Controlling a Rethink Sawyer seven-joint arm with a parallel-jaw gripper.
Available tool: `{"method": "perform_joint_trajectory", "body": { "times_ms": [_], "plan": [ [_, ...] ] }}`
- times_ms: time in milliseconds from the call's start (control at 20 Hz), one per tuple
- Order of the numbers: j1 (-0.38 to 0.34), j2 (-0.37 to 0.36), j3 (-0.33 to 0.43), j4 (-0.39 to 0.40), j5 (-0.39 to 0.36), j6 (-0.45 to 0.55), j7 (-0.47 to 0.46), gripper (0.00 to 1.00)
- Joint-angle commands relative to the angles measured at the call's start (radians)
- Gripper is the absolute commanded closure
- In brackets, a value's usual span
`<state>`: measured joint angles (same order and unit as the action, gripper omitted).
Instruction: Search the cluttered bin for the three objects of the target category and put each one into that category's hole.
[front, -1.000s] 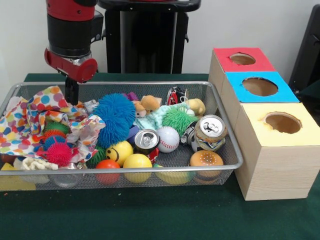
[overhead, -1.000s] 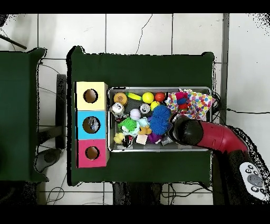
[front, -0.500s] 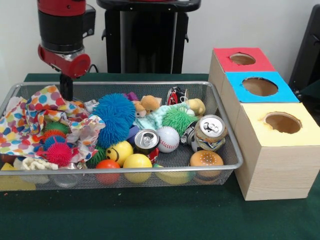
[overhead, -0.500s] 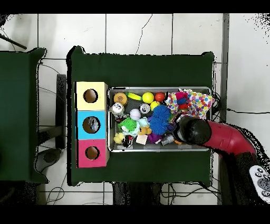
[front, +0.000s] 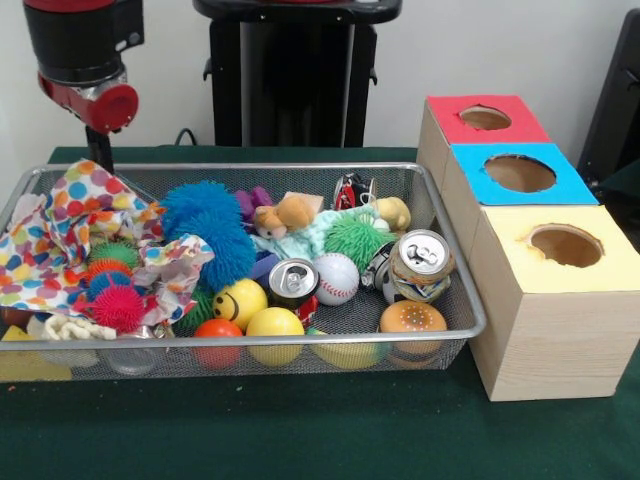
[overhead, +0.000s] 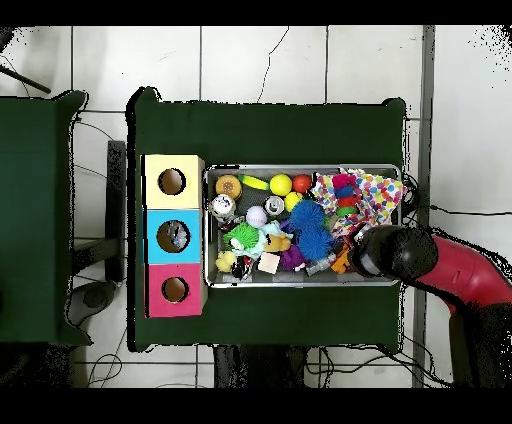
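Red-and-black arm sits high at the back corner of the silver wire-mesh bin (front: 455, 300), and its dark gripper (front: 98, 150) reaches down behind the crumpled polka-dot cloth (front: 60, 235); whether it's clenched or released, I cannot tell. Looks like the search step, nothing carried. Next call: choose a target, perhaps the dented silver drinks can (front: 420, 265), nearest the yellow-topped wooden box (front: 560, 290). That cloth hides plenty underneath.

The red and black arm (front: 82, 55) hangs upright, fingers (front: 98, 150) pointing down.
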<state>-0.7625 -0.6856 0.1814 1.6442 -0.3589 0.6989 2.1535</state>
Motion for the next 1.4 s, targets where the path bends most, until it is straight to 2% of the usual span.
{"method": "perform_joint_trajectory", "body": {
  "times_ms": [50,800,1100,1150,1400],
  "plan": [
    [-0.049,-0.018,0.122,-0.032,-0.087,0.102,-0.339,1.00],
    [-0.075,-0.026,0.170,-0.011,-0.140,0.109,-0.321,1.00],
    [-0.085,-0.027,0.184,0.010,-0.164,0.068,-0.290,1.00],
    [-0.084,-0.027,0.184,0.010,-0.170,0.063,-0.283,0.00],
    [-0.075,-0.012,0.186,0.007,-0.192,0.063,-0.265,0.00]
  ]
}}
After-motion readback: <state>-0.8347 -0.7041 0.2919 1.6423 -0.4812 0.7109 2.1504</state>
